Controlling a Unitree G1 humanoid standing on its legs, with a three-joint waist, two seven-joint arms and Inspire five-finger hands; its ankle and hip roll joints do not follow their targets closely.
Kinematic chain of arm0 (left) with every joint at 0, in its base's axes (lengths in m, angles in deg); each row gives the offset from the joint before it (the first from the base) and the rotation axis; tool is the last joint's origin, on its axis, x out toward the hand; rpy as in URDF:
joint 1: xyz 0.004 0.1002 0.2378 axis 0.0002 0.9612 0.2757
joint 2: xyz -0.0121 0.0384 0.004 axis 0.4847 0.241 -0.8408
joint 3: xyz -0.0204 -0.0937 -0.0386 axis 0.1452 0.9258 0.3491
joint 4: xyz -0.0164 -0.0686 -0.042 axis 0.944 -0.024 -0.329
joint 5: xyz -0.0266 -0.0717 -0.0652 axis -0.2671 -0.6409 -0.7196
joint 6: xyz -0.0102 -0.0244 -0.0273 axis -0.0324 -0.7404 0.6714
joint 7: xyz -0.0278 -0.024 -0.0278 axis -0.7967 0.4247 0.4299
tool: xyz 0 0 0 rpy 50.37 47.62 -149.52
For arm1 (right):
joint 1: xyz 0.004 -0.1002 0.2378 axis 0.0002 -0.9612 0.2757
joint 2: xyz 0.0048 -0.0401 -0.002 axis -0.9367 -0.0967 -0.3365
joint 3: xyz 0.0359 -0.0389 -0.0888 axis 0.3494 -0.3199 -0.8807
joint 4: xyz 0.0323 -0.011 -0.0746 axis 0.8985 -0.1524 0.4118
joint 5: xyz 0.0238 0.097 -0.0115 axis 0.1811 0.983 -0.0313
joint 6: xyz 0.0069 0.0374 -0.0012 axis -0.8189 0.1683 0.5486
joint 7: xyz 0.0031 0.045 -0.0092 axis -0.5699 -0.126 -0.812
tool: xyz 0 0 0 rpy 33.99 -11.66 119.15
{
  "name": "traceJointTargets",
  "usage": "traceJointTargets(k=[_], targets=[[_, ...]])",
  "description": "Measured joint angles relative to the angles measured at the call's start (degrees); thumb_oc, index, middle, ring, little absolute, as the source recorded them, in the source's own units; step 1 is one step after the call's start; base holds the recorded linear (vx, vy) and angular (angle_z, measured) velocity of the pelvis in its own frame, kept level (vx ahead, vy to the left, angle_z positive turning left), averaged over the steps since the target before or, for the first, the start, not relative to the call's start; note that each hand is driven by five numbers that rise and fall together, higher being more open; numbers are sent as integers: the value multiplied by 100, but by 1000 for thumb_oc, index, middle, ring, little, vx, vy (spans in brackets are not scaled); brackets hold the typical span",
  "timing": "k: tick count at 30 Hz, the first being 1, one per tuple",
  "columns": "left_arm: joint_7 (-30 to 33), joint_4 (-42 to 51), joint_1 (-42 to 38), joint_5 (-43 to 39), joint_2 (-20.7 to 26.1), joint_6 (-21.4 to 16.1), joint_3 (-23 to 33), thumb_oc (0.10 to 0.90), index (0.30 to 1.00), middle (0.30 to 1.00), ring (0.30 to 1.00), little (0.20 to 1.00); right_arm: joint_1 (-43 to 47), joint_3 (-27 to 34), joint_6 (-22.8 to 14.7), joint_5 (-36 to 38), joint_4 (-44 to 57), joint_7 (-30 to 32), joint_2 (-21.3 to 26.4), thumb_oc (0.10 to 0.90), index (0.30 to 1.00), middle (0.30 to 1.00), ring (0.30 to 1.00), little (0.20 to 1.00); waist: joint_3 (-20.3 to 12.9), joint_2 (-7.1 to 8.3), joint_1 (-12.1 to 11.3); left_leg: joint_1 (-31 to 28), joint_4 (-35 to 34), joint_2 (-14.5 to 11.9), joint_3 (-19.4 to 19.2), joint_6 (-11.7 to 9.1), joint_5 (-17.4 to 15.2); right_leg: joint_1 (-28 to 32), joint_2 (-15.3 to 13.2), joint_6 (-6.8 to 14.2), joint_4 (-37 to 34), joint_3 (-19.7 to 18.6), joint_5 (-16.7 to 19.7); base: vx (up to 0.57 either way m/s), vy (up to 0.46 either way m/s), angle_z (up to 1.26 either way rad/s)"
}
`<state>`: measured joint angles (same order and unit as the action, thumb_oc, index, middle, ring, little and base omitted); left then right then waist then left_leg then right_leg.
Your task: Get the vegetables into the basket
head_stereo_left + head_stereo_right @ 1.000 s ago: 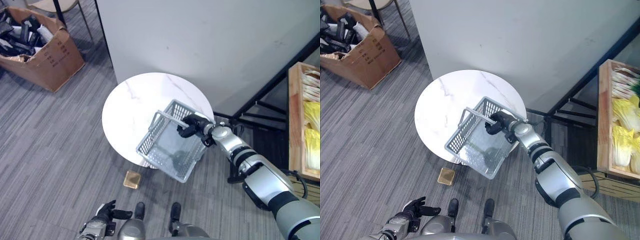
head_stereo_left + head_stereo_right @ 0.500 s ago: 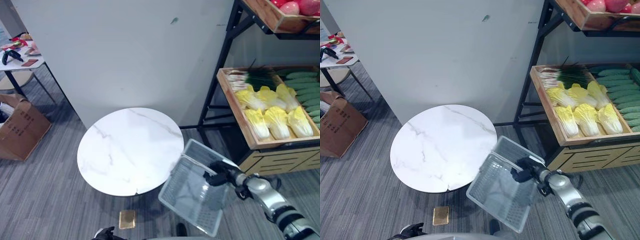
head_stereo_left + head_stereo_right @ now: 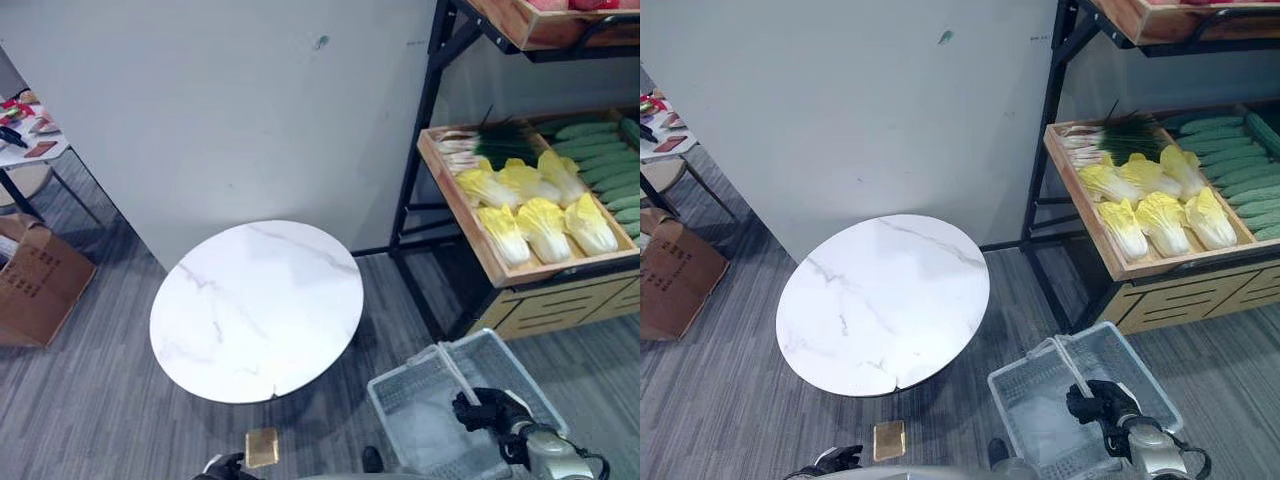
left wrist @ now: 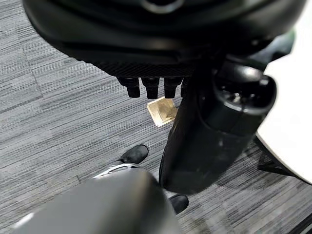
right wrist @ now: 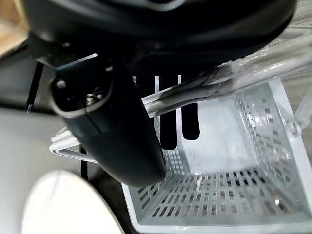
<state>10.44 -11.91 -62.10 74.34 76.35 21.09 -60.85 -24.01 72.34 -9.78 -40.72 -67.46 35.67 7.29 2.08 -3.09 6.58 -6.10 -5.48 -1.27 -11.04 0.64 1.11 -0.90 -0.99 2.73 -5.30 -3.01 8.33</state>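
Left eye view: the right hand (image 3: 487,412) hangs low, fingers curled round the handle (image 3: 452,368) of the grey mesh basket (image 3: 420,425), which rides empty beneath it above the carpet. The vegetables, pale cabbages (image 3: 540,215), cucumbers (image 3: 600,165) and green onions (image 3: 490,145), lie in a wooden tray (image 3: 480,235) on the black rack (image 3: 425,120), well apart from the hand, up and beyond it; the round marble table (image 3: 257,310) stands off to the hand's left. A probable hazard is the basket swinging on its thin handle and knocking the rack's post or the tray edge as the hand nears the shelf. Right eye view: the same grip shows, the arm bent close to the body, the basket tipped slightly under the hand. A small tan square (image 3: 887,438) lies on the floor near the table's foot. Left wrist view: the left hand (image 4: 195,126) hangs idle over the carpet, fingers relaxed and holding nothing, the tan square beyond its fingertips. Right wrist view: thumb and fingers clench the clear handle bar, the basket's empty floor directly past them; a loose hold could let the bar slide along the fingers and tilt the basket once a vegetable drops in.
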Motion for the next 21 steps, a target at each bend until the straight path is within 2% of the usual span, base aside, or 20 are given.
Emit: traceJointTargets(k=[4,8,16,20,21], targets=[[96,-14,-12,-16,-3,-52,-231,900,1000,1000,1000,1000,124,257,-300,560,-1417,316,-234,400,300,300,300,300,5,0,-67,5,0,1,59,9,-20,18,-6,-28,0,53,-27,8,-6,7],[132,-22,-64,-15,-1,-86,-394,900,1000,1000,1000,1000,197,347,-429,623,-2236,369,-287,400,300,300,300,300,7,-2,-92,3,0,0,74,3,-24,23,-4,-47,1,69,-43,4,2,1],[254,-29,-64,-22,-1,-105,-369,900,1000,1000,1000,1000,-6,395,-438,665,-2172,434,-568,400,300,300,300,300,38,42,-69,-2,1,50,13,7,-34,-14,-33,-27,1,-1,-36,-15,73,-4],[281,-98,-196,-18,23,-106,-325,900,1000,1000,1000,1000,-32,202,-464,642,-1823,432,-631,400,300,300,300,300,151,211,36,8,2,220,-207,83,-71,-126,-109,142,31,-210,86,-69,181,-30],[322,-158,-306,-16,60,-103,-321,900,1000,1000,1000,1000,80,200,-469,641,-1800,426,-695,400,300,300,300,300,245,340,93,15,1,280,-350,161,-88,-185,-181,226,31,-365,144,-115,227,-46]])
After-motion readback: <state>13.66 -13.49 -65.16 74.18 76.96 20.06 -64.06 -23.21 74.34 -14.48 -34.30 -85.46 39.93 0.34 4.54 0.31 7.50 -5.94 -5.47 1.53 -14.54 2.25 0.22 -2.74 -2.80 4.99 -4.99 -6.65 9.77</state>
